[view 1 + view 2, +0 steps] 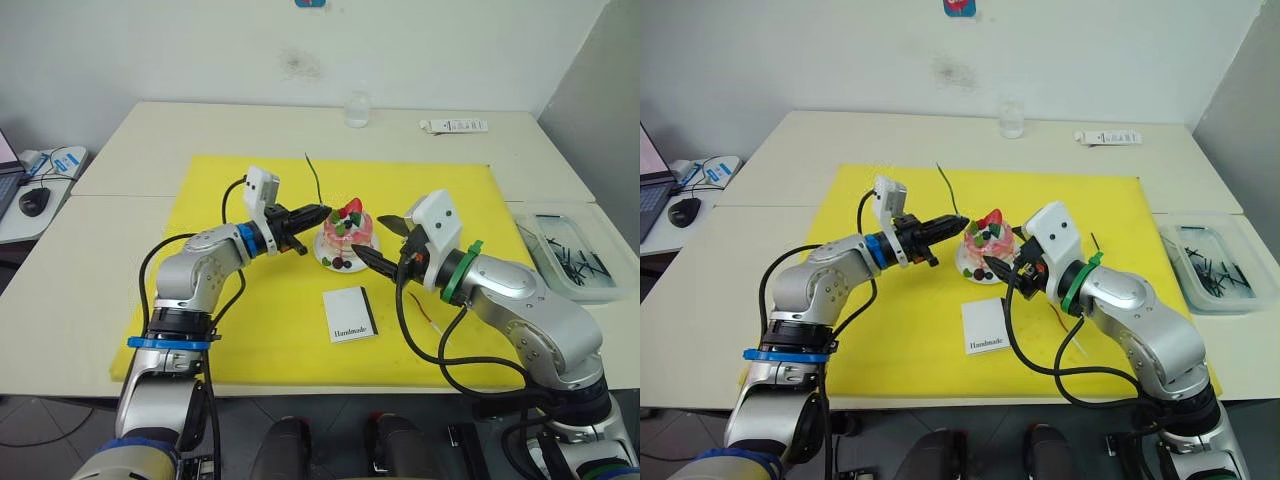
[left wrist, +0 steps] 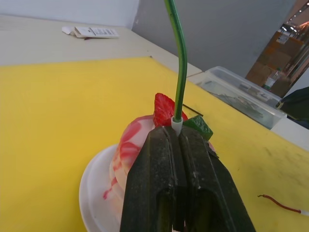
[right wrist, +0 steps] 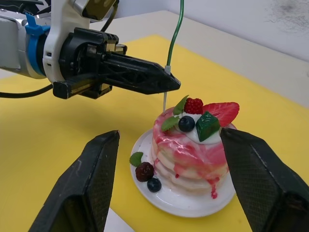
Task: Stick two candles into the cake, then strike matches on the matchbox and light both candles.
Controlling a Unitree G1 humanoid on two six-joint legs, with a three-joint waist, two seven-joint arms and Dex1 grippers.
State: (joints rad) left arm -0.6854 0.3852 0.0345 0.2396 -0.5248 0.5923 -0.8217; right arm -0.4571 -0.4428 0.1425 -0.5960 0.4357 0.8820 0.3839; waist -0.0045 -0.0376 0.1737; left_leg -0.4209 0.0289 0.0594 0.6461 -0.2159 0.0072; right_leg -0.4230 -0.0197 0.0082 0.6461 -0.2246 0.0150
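Left to right: the left gripper [image 3: 166, 79], fingers pressed together, is pinching the green candle [image 3: 175, 36] by its white base, holding it upright just above the cake [image 3: 192, 147]. The cake is sitting on its plate [image 3: 178, 200] mid-mat [image 1: 240, 330]. The right gripper [image 1: 385, 243] is spreading wide, empty, flanking the cake. The red candle [image 2: 280, 205] is lying near the mat's right edge. The candle looks light, thin and bendy; gripping low helps.
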